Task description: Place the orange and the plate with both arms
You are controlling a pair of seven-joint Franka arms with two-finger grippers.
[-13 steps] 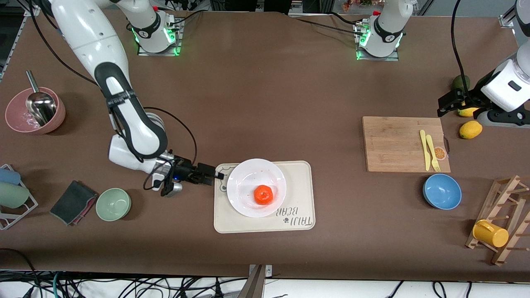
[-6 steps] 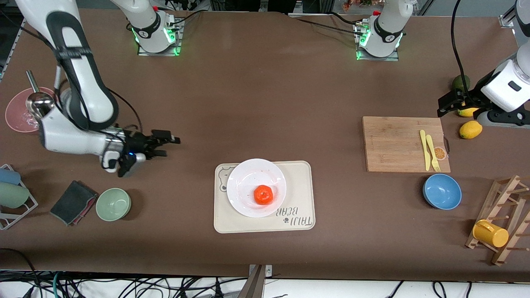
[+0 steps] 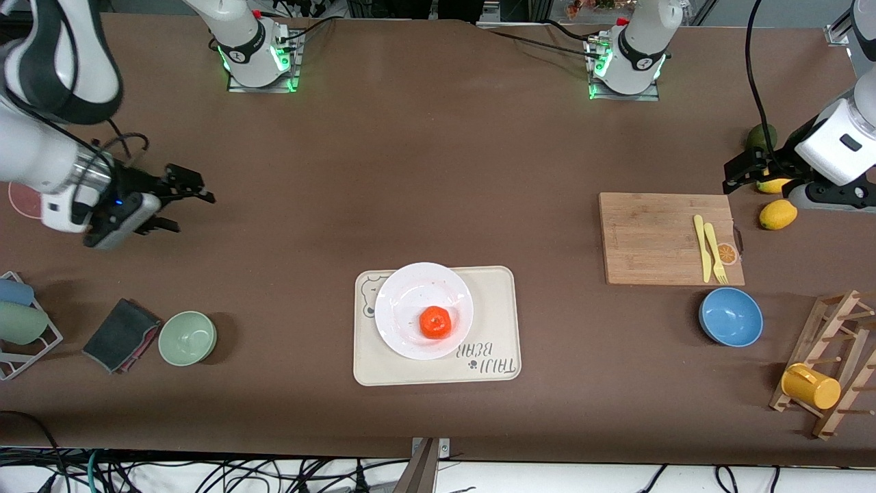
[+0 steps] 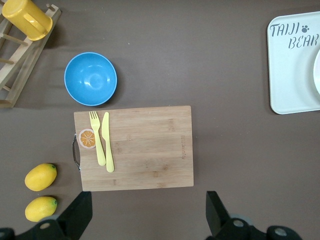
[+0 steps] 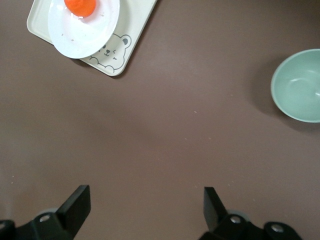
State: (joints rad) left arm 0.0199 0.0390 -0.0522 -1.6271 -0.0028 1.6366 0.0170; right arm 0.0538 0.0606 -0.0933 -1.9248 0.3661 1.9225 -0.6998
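The orange (image 3: 435,322) lies on the white plate (image 3: 410,291), which rests on the cream bear-printed tray (image 3: 494,301). My right gripper (image 3: 194,212) is open and empty, up over bare table toward the right arm's end, well apart from the plate. Its wrist view shows the open right gripper (image 5: 145,196) with the plate (image 5: 92,30), the orange (image 5: 80,5) and the tray (image 5: 136,20) farther off. My left gripper (image 3: 729,175) waits open and empty beside the lemons. Its wrist view shows the open left gripper (image 4: 148,199) over bare table by the cutting board.
A wooden cutting board (image 3: 650,236) carries a yellow fork and knife. A blue bowl (image 3: 730,316), a mug rack (image 3: 831,363) and lemons (image 3: 777,213) are at the left arm's end. A green bowl (image 3: 187,337) and dark cloth (image 3: 120,334) are at the right arm's end.
My right gripper has drawn away from the plate's rim toward the right arm's end of the table and risen. Plate, orange and the left arm have not moved.
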